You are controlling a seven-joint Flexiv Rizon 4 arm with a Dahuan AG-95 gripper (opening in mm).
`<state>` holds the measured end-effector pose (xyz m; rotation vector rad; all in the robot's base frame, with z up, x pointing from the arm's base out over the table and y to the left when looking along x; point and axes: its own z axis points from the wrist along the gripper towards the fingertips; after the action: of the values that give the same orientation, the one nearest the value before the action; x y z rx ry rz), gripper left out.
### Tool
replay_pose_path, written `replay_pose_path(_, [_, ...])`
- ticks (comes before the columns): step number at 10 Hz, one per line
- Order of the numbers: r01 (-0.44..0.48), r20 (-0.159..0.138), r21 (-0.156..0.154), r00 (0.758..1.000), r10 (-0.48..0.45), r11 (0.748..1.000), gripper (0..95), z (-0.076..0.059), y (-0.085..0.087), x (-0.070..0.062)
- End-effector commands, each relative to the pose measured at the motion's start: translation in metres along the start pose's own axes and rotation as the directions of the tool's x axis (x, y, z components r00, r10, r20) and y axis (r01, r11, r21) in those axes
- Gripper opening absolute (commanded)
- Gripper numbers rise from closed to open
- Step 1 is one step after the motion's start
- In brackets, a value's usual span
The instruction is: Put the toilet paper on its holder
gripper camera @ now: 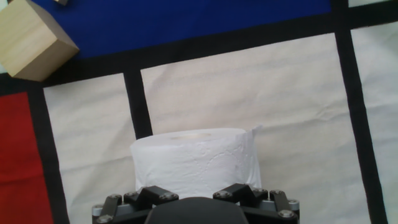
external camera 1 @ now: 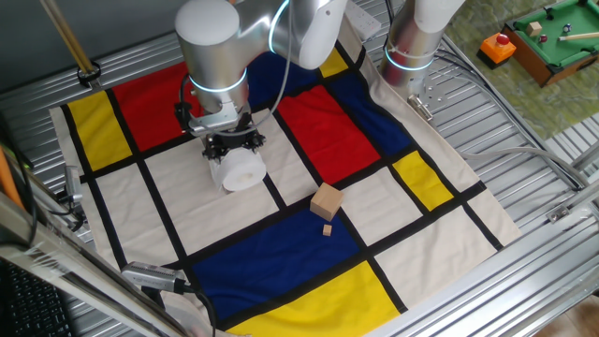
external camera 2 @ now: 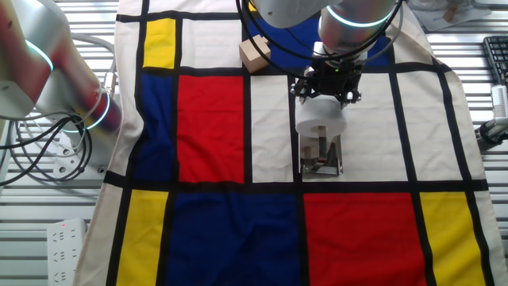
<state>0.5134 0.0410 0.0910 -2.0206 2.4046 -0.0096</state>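
I have the toilet paper (external camera 2: 321, 119) pinched between my fingers (external camera 2: 326, 89), gripped by its curved side so the hollow core stays free to take the rod. It hangs directly over the holder (external camera 2: 321, 160), whose shiny base plate lies on a white panel near the middle of the worktop (external camera 1: 524, 187); whether the rod has already entered the core I cannot tell. The wooden cube (external camera 1: 327, 201) sits well apart, toward the blue panel. A cloth (external camera 1: 309, 253) of red, blue, yellow and white blocks covers the ribbed metal worktop.
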Motion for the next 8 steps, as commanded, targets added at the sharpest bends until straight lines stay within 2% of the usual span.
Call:
replay_pose_path(1, [-0.006, 0.002, 0.0, 1.0, 0.006, 1.0, 0.0, -0.0002, 0.0004, 0.0])
replay_pose_path(8, [0.0, 0.006, -0.001, 1.0, 0.0, 1.0, 0.0, -0.0001, 0.0, -0.0001])
